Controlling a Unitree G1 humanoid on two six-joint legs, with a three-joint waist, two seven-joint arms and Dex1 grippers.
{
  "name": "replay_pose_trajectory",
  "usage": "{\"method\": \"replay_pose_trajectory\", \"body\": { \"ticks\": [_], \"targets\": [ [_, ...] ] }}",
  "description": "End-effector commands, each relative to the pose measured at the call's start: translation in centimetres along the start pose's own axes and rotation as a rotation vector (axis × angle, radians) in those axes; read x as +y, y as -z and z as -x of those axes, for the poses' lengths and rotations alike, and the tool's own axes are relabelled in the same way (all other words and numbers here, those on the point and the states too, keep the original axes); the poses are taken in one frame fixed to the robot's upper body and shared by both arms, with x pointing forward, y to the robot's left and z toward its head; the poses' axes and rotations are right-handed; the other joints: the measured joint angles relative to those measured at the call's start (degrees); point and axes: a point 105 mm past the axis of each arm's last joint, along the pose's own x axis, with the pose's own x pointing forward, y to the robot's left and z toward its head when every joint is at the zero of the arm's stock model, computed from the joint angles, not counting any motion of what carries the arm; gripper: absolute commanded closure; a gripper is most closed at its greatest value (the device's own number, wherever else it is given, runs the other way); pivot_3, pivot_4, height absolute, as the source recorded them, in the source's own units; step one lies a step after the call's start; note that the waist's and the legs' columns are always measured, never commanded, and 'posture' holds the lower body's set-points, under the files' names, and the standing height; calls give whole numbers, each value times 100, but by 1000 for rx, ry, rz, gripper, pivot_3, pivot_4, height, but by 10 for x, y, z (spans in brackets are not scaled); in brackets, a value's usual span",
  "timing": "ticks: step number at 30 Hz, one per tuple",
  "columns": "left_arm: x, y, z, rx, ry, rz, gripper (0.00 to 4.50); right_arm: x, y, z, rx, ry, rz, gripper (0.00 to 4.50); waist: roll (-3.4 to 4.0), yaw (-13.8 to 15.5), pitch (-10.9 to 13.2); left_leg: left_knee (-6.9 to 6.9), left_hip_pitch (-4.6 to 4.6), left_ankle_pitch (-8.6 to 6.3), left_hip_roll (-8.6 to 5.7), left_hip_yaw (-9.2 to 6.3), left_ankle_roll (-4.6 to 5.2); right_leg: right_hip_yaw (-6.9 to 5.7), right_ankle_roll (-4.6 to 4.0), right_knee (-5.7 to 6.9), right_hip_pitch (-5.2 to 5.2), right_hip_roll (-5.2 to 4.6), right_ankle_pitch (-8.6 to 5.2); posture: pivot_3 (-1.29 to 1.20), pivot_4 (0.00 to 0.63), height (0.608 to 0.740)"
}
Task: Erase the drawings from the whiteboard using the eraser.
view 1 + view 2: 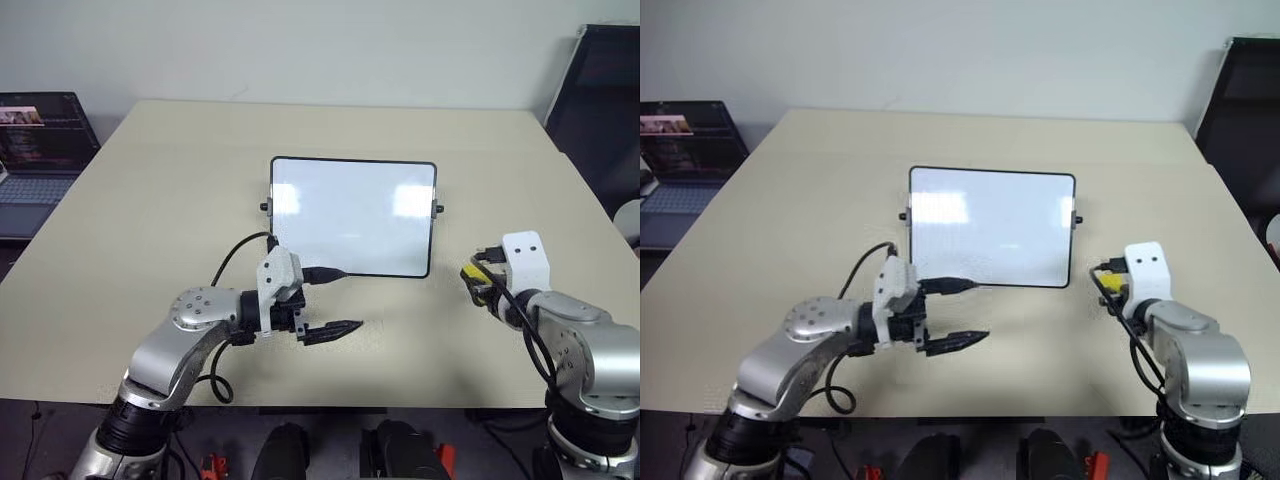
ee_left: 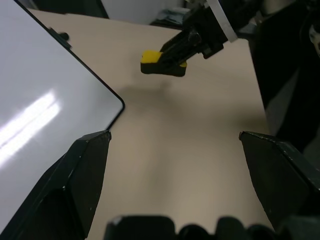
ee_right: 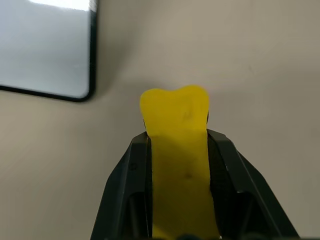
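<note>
Yellow eraser sits pinched between the right gripper's black fingers, held above the beige tabletop just right of the whiteboard, which is propped up and looks blank. Left gripper, fingers spread, points sideways toward the right, just before the board's near edge.

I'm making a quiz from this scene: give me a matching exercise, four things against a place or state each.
Things:
1. whiteboard
2. eraser
3. left gripper
4. laptop

Places or states:
A. pinched between black fingers
B. off the table's far left edge
C. open, near the board's lower left corner
D. propped up mid-table, no marks visible

Pairs: 1-D, 2-A, 3-C, 4-B
</note>
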Motion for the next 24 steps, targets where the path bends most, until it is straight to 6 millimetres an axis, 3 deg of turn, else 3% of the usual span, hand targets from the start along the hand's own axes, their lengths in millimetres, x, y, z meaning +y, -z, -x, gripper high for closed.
{"method": "replay_pose_trajectory", "body": {
  "ticks": [1,12,24],
  "targets": [
    [7,-4,-2,12,50,-98,0,-11,-5,4,-18,44,-20,3371,0,2,0,0,0,0,0,0,0,0,0,0,-1,1,0,0,150,740],
    [10,11,-10,45,110,-211,0,-3,0,-5,-17,23,-170,3371,0,-10,1,-2,-14,0,4,2,1,5,-24,-2,-15,4,10,0,150,740],
    [11,7,-12,33,101,-227,0,18,-15,-20,-12,-35,-163,3371,1,-15,1,2,-36,0,2,-2,1,1,-24,2,-34,3,10,0,150,740]
  ]
}}
